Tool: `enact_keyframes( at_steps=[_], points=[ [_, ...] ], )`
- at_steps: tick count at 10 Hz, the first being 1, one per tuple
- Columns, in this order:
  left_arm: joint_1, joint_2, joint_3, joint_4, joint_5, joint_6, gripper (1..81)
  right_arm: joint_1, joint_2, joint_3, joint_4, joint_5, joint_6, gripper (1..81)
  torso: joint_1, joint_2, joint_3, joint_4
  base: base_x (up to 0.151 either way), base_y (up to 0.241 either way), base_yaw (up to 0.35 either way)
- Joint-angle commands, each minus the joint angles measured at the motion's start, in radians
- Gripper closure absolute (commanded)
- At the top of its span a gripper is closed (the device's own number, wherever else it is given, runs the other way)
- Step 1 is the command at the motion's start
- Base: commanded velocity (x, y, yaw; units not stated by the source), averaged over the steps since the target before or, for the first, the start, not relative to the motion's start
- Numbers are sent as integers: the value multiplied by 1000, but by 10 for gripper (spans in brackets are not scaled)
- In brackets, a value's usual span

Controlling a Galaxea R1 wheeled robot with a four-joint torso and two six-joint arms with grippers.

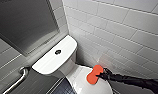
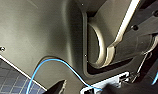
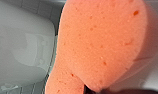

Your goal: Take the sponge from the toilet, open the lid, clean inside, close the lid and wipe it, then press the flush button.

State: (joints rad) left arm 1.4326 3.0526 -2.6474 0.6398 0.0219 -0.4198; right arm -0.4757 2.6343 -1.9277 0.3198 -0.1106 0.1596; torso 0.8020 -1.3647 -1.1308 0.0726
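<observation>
The toilet sits in the corner, tiled wall behind and right of it, grab rail off to its left. The flush button is mid cistern top. Nearer the camera, the sponge is over the lid, right gripper gripping its right edge.

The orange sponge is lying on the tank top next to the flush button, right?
Not quite. The sponge is held in the right gripper over the closed lid, away from the flush button on the tank top. The head view shows this.
</observation>
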Motion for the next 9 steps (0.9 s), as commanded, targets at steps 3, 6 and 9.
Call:
enact_keyframes(
  at_steps=[3,6,9],
  points=[
    [30,-4,1,1,69,4,10,134,132,-83,-8,-95,5,811,0,0,0,0,0,0,0],
    [29,-4,1,1,69,4,10,160,190,-122,-8,-106,5,811,0,0,0,0,0,0,0],
    [30,-7,1,0,72,3,10,148,272,-207,-27,-101,3,811,0,0,0,0,0,0,0]
  ],
)
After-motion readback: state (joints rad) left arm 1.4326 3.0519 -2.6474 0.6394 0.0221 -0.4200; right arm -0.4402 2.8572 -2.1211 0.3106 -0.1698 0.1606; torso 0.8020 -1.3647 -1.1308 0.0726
